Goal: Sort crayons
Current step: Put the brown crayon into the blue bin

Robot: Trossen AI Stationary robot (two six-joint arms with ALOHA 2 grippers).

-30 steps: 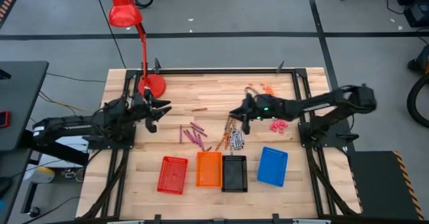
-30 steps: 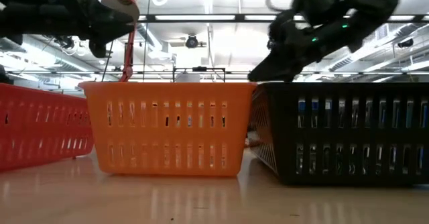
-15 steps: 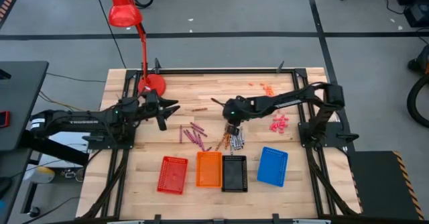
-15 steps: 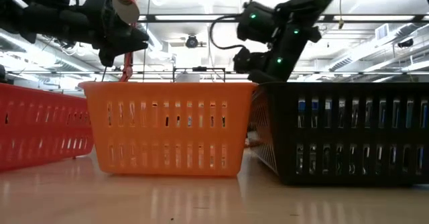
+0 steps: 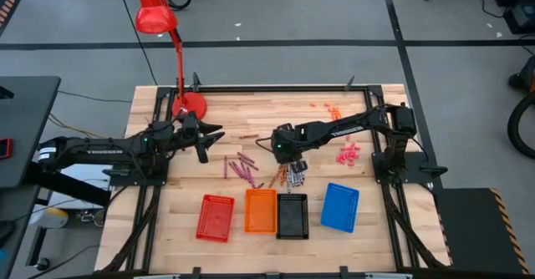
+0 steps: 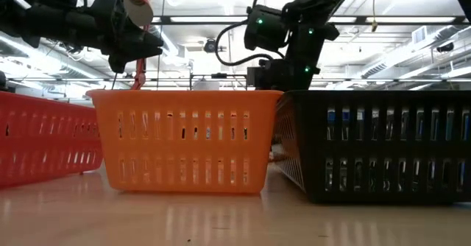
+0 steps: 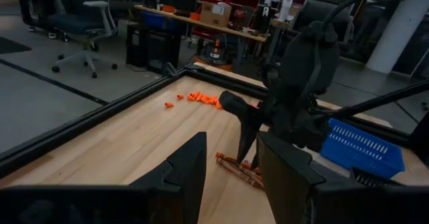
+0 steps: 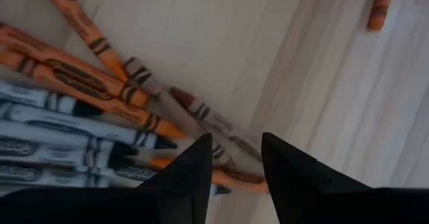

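The right gripper (image 5: 285, 151) points straight down at the wooden table (image 5: 276, 116), its two dark fingers (image 8: 190, 174) a narrow gap apart and empty, hanging just over the far edge of a mixed pile of crayons (image 8: 87, 110); in its wrist view orange, grey-white and bluish sticks lie fanned beside the fingertips, with a brownish one directly beneath the gap, and whether the tips touch it cannot be told. A single orange-brown crayon (image 8: 381, 6) lies apart from that pile. From above, the pile (image 5: 292, 173) sits just behind the orange tray (image 5: 260, 210) and black tray (image 5: 292, 215), while a second cluster of maroon-purple crayons (image 5: 241, 169) lies to its left. The left gripper (image 5: 205, 144) hovers over the table near the base of the red lamp (image 5: 189, 105), fingers (image 7: 188, 174) modestly parted and holding nothing. A red tray (image 5: 215, 217) and a blue tray (image 5: 339, 206) flank the row of trays. Small orange bits (image 5: 333, 109) and pink bits (image 5: 348, 154) are scattered toward the table's right side. Beyond the table, the left wrist view shows an office chair (image 7: 80, 16) and cluttered benches.
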